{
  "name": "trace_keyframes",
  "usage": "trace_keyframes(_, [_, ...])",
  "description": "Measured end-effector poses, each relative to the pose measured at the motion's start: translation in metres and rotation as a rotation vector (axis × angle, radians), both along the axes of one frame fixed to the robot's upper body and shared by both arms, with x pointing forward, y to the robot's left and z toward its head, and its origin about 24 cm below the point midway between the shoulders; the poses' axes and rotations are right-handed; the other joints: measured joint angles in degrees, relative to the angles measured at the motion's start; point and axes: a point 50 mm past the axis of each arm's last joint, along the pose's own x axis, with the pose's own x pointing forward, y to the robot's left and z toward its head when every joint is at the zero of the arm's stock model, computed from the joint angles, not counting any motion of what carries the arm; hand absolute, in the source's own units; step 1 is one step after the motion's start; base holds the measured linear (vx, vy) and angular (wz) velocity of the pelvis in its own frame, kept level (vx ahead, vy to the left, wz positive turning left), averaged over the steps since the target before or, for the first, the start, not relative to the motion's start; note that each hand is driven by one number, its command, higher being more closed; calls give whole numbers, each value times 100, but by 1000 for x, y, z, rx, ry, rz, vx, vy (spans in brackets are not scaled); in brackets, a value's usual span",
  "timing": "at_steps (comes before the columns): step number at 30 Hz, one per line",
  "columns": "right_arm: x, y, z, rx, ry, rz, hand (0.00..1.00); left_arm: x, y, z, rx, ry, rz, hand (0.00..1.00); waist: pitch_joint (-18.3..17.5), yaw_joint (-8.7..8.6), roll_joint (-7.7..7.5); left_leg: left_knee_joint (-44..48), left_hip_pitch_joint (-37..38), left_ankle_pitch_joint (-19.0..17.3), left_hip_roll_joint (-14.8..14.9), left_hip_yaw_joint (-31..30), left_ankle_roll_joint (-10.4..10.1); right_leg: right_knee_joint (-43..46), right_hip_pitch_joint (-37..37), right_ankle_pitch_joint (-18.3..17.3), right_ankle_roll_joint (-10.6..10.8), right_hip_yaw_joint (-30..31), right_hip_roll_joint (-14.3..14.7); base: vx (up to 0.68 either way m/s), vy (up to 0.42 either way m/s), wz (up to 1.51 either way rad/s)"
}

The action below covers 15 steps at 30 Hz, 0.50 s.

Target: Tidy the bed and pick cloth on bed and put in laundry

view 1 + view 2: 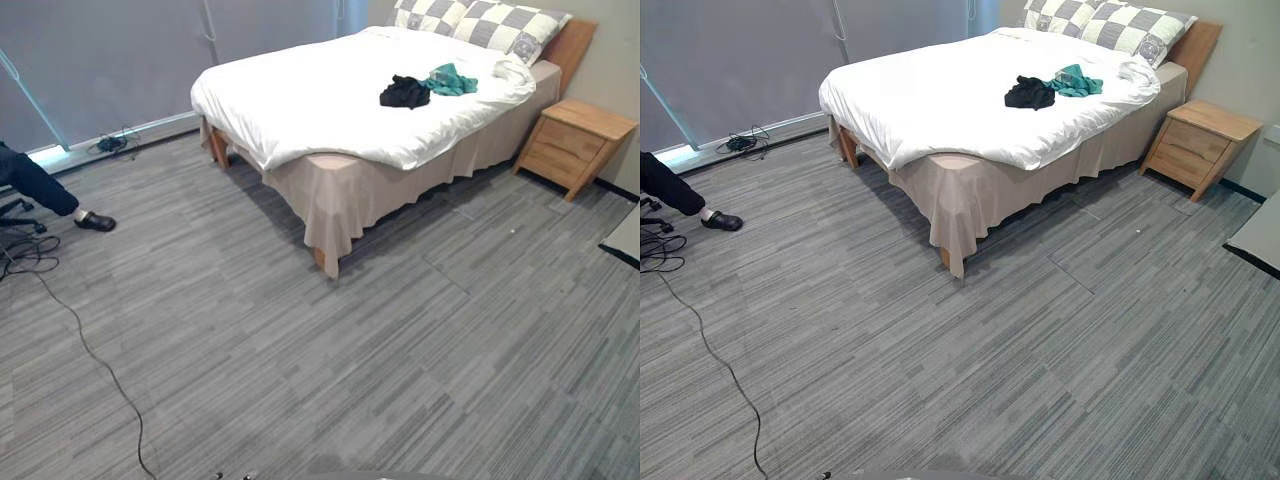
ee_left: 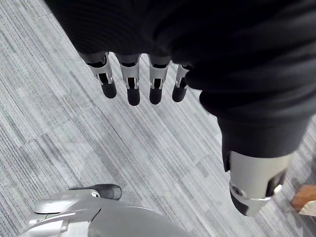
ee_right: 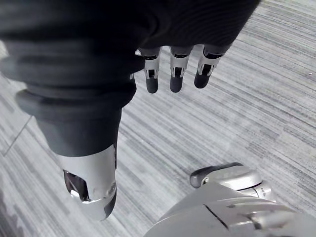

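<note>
The left hand (image 2: 131, 85) and the right hand (image 3: 174, 74) hang over the grey carpet (image 1: 400, 350), fingers loosely straight, holding nothing. Off to the left, a person's leg and black shoe (image 1: 96, 222) rest on the carpet. Farther on stands the bed (image 1: 345, 195), its white duvet (image 1: 310, 100) stopping short of the near corner. A black cloth (image 1: 404, 93) and a green cloth (image 1: 451, 79) lie touching on the duvet, near the checked pillows (image 1: 485, 22). A wooden nightstand (image 1: 575, 140) stands just beside the bed's right.
</note>
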Motion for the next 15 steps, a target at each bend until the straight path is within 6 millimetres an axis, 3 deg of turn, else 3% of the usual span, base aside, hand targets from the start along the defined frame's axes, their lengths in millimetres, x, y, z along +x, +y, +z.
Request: trace_keyframes(15, [13,4,1,9,-33,-10,0,5,1,1,4,-10,-6,0,172,6,-63,-121,69,10,77,74,-16,-267,98,113,-10,17,77,-4,-2,-1])
